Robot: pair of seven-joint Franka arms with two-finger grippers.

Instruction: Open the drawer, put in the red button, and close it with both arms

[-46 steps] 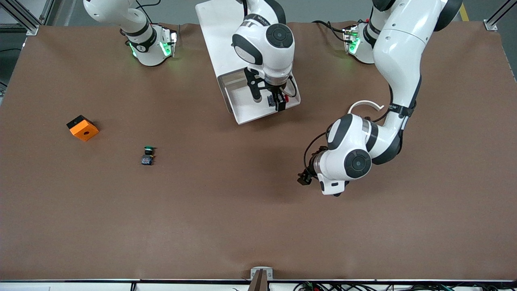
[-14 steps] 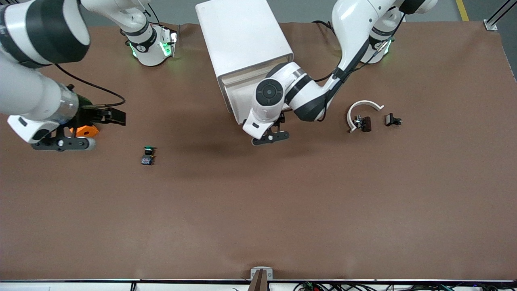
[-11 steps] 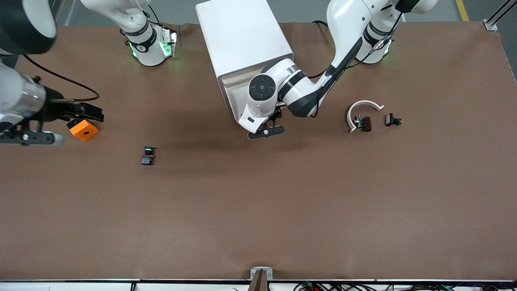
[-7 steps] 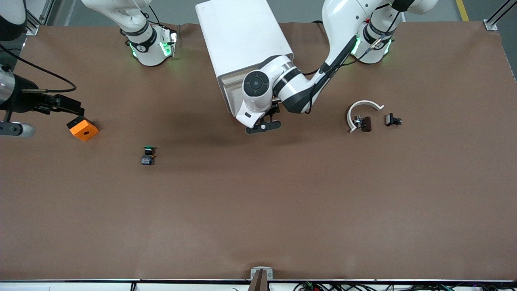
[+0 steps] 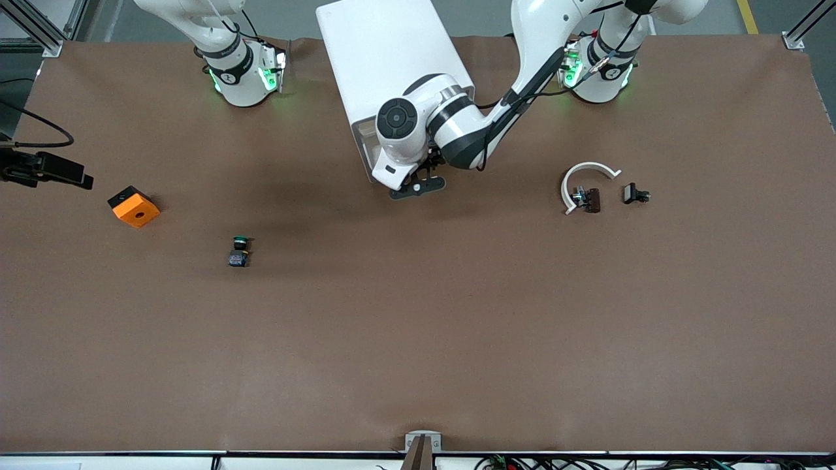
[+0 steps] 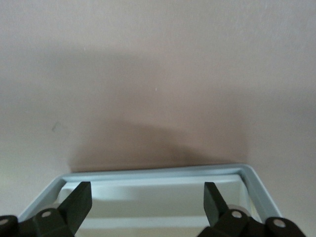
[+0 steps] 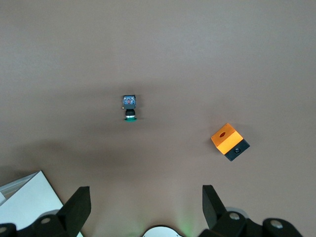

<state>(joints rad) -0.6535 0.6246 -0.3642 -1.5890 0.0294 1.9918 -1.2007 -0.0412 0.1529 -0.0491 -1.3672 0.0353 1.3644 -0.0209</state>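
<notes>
The white cabinet stands between the two arm bases. Its top drawer sticks out a short way toward the front camera. My left gripper is at the drawer's front, open. In the left wrist view the left gripper has its fingers spread over the drawer's white front rim, with nothing between them. The red button is hidden. My right gripper hangs open, high over the table's edge at the right arm's end. In the right wrist view the right gripper is empty.
A green-capped button and an orange box lie toward the right arm's end. A white curved piece and two small black parts lie toward the left arm's end.
The left gripper has moved toward the cabinet and the drawer has slid farther in. The right arm has moved toward the edge of the front view.
</notes>
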